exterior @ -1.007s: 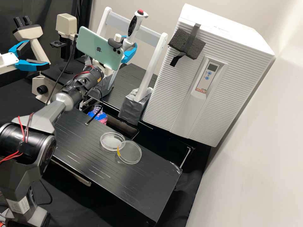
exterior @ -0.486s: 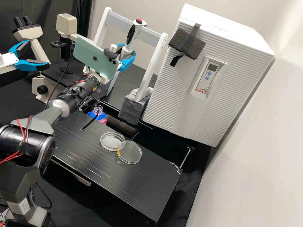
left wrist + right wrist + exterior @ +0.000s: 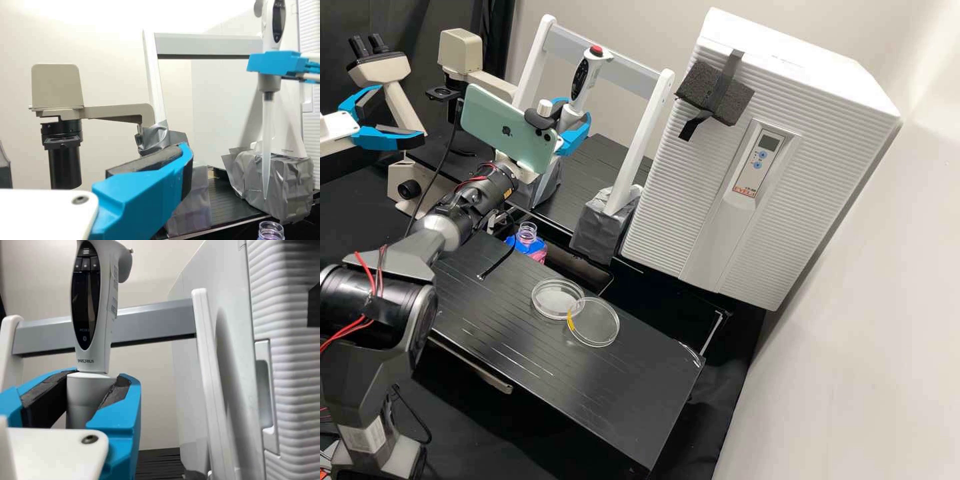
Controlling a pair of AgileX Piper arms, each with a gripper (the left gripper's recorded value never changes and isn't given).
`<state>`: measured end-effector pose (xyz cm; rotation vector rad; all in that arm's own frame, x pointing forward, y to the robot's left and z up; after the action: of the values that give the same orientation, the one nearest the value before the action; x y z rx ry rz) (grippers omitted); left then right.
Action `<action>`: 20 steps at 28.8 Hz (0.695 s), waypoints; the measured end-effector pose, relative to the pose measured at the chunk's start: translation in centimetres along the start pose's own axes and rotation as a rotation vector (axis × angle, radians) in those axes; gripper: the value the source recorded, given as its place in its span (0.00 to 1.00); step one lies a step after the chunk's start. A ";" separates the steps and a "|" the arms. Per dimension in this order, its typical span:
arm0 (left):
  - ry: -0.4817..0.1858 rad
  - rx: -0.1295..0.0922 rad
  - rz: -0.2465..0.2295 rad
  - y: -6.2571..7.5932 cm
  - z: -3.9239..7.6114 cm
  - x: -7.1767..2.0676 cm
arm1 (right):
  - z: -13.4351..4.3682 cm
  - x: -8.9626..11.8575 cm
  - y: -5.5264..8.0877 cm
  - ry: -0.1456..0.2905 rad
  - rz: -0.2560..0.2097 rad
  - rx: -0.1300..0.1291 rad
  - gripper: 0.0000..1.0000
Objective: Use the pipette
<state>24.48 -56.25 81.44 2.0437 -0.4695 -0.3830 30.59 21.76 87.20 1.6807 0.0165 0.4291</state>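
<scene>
At a black laboratory bench, the right gripper (image 3: 565, 127) pinches an electronic pipette (image 3: 583, 73) between its two blue fingers. They close on the grey shaft just below the dark display, and the red plunger button points up and slightly away from the arm. The pipette is held upright, raised above the back of the bench in front of the crossbar of a white stand (image 3: 640, 133) whose feet are wrapped in grey tape. A mint-green phone (image 3: 503, 127) is mounted on the same wrist.

From the left wrist view, the pipette's clear tip (image 3: 267, 145) hangs above the open neck of a small bottle (image 3: 530, 241) of pink liquid. It appears to be slightly to one side rather than straight over the mouth, though the angle makes this hard to judge.

The left gripper (image 3: 390, 120) sits at the far left of the bench beside a microscope (image 3: 410, 190), with its blue fingers spread apart and nothing between them.

Two clear petri dishes (image 3: 557, 298) lie touching on a black ribbed platform (image 3: 587, 393) in the foreground, well apart from both grippers. A white ribbed cabinet (image 3: 787, 200) with a small control panel stands to the right of the stand.
</scene>
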 end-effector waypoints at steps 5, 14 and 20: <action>0.000 0.000 0.000 0.0 0.0 0.00 | 0.6 -0.1 -1.0 -0.014 -0.021 -0.013 0.00; -0.002 -0.001 0.000 0.0 0.0 0.00 | 2.1 -0.2 -2.5 -0.052 -0.061 -0.037 0.00; -0.014 -0.003 0.003 0.1 0.3 0.18 | 2.6 -0.5 -2.8 -0.061 -0.071 -0.047 0.00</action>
<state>24.47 -56.62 81.31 2.0384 -0.4800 -0.3963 31.55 19.67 84.13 1.6412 0.0207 0.3226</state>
